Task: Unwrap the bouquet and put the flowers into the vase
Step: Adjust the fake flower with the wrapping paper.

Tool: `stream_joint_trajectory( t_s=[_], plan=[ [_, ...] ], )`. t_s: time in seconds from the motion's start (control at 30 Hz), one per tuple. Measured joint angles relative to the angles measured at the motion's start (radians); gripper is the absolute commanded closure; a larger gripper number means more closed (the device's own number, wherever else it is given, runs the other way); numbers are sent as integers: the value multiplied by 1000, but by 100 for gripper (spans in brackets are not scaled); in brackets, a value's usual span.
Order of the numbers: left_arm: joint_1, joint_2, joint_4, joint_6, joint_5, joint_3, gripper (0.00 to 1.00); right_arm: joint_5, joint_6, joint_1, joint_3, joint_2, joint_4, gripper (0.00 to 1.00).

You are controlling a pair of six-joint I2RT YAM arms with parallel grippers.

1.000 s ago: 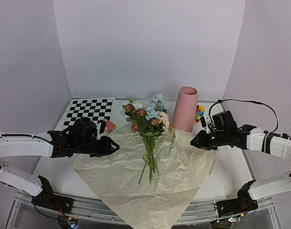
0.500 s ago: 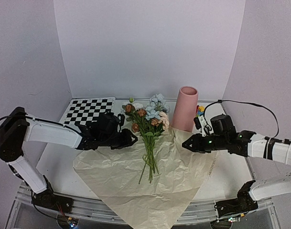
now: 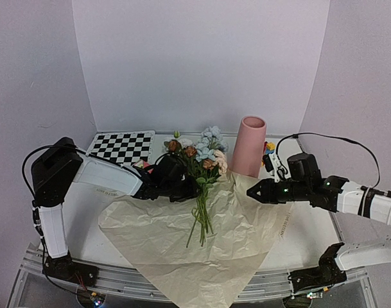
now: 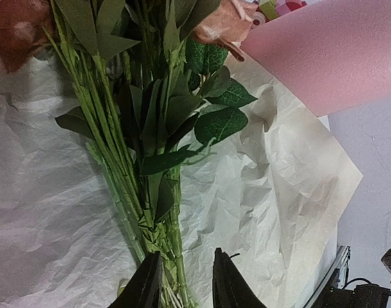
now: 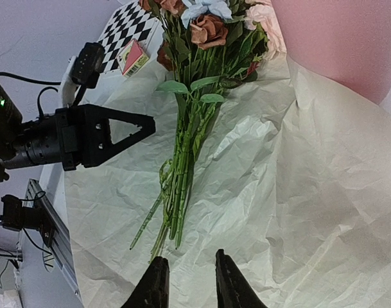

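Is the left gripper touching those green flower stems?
Apart. The right wrist view shows bare crinkled tan paper between the black left gripper and the thin green stems.

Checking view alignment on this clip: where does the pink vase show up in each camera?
Top external: vase upright, right of centre, at the back.
Left wrist: vase fills the top right corner.
Right wrist: vase at the top right, cropped.
Shared landmark: flowers, just left of it in all three.
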Motion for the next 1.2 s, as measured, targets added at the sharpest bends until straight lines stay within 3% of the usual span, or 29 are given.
stream_joint_trajectory(
  t_s=[0.43, 0.8, 1.2],
  plan=[
    [-8, 134, 0, -27, 44, 92, 72, 17, -32, 1, -2, -14, -13, 74],
    [-8, 158, -2, -33, 41, 126, 73, 27, -37, 1, -22, -53, -26, 74],
    [-8, 200, -55, -17, 21, 192, 97, 30, -38, 1, -29, -87, -57, 74]
  ],
)
